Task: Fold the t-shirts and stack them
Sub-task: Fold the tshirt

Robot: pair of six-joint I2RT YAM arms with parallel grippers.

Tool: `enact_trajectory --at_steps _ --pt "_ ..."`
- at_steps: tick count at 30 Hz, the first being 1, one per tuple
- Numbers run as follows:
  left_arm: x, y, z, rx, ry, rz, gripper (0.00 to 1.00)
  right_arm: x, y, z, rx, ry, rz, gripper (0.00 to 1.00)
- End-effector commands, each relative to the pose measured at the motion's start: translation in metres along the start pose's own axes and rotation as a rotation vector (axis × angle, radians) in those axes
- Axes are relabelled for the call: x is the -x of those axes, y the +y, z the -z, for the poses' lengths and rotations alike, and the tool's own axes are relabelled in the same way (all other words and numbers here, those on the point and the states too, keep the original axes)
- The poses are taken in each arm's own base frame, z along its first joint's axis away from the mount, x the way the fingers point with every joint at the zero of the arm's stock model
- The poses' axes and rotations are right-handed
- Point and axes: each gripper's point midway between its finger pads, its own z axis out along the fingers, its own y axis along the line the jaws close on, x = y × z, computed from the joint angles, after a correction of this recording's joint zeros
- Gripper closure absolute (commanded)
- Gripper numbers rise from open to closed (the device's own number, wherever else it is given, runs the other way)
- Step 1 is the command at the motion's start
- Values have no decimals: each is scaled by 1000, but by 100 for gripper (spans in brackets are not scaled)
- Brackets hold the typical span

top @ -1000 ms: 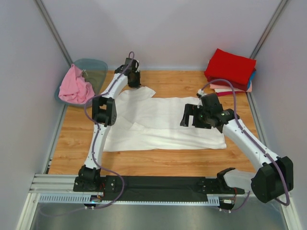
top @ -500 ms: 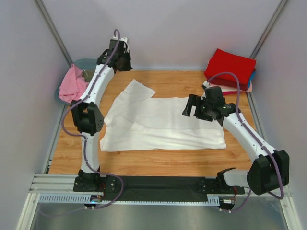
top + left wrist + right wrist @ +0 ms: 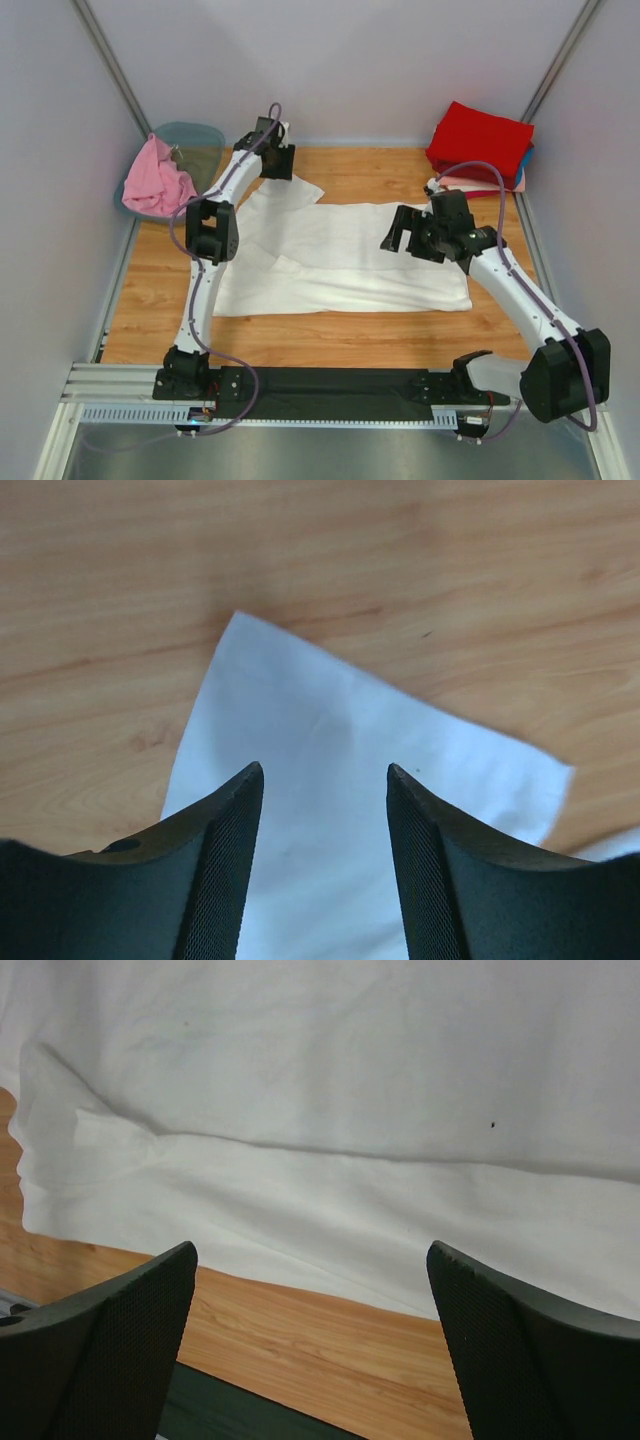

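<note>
Top view: your left hand point(image 3: 279, 163) is over the far left sleeve of the white t-shirt point(image 3: 340, 255), which lies spread flat in the middle of the desk point(image 3: 380, 170). In the left wrist view its fingers point(image 3: 215, 860) stand partly apart with the sleeve's cloth showing between them. Nothing is gripped, and you cannot tell whether the tips touch the cloth.

Your right hand point(image 3: 398, 230) hangs above the right half of the same shirt. In the right wrist view its fingers point(image 3: 520, 1350) are spread wide and empty, with a folded near edge of the shirt and a strip of bare desk below them.

Containers: the translucent tub point(image 3: 203, 140) stands at the far left corner. It holds the crumpled pink t-shirt point(image 3: 155, 182), which spills over its near left rim.

At the far right corner the folded red t-shirt point(image 3: 480, 140) tops a stack. Edges of a blue t-shirt point(image 3: 527, 156) and a pale peach t-shirt point(image 3: 470, 186) show beneath it.
</note>
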Motion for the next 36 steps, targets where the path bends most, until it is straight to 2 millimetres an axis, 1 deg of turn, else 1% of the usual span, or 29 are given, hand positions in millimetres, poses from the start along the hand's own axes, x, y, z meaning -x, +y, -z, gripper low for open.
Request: enact_trajectory --at_steps 1,3,5,6,8,9,10,11,12,13,14,15,16,17,18,19,20,21,22,23,24,26,27,28,30,31,33,34,36 --pt "14 17 7 77 -36 -115 39 -5 8 15 52 -15 -3 2" --pt "13 31 0 152 -35 -146 37 -9 10 21 71 -19 -11 2" --pt "15 37 1 192 -32 -202 35 -14 11 23 84 -10 -17 2" --pt "10 38 -5 203 -18 -226 34 -15 12 24 89 -12 -16 2" --pt "10 37 -7 212 -9 -277 32 -16 11 25 88 -11 -16 2" --pt "12 38 -7 244 -12 -308 32 -16 11 25 89 -8 -14 2" --pt "19 27 -8 261 -46 -346 32 -17 11 24 88 -5 -14 2" --pt "14 27 -12 287 -32 -423 30 -16 12 23 92 -4 -10 2" --pt "19 29 -10 339 -46 -460 28 -17 11 21 91 4 -10 2" --pt "19 19 -13 352 -55 -507 12 -17 11 20 88 7 -7 2" --pt "23 20 -16 371 -70 -534 8 -17 11 19 89 11 -6 2" --pt "27 17 -24 354 -86 -523 7 -19 10 16 88 23 -8 2" --pt "27 14 -27 324 -86 -505 5 -19 10 16 88 26 -6 2" --pt "30 19 -23 306 -77 -470 5 -19 10 15 88 24 -3 2" --pt "24 15 -25 263 -71 -408 5 -19 10 14 87 27 -5 2" --pt "23 13 -25 236 -73 -381 5 -20 10 13 86 30 -5 2" --pt "21 17 -24 209 -69 -347 5 -20 9 13 85 31 -4 2" --pt "12 8 -25 141 -50 -309 5 -20 9 11 86 37 -7 2" --pt "10 6 -27 116 -45 -291 4 -21 9 10 86 41 -8 2" --pt "13 2 -22 97 -42 -284 4 -20 9 9 90 41 -6 2" --pt "3 1 -30 80 -17 -278 4 -20 9 7 87 46 -9 2" --pt "-2 -3 -33 55 -3 -272 6 -19 10 4 89 48 -10 2" --pt "-5 -2 -34 59 8 -270 9 -21 10 1 92 62 -15 2" --pt "-5 -2 -34 59 6 -264 16 -20 11 0 95 63 -16 2" --pt "-7 0 -34 58 14 -260 25 -20 12 -3 101 70 -21 2" --pt "-7 1 -34 59 14 -261 31 -20 12 -5 102 72 -23 2" --pt "-8 -7 -35 8 15 -273 39 -18 14 -6 106 75 -25 2" --pt "-10 -9 -35 -4 23 -278 46 -18 14 -7 106 77 -25 2" --pt "-12 -14 -35 -38 28 -287 54 -18 13 -9 102 79 -26 2"
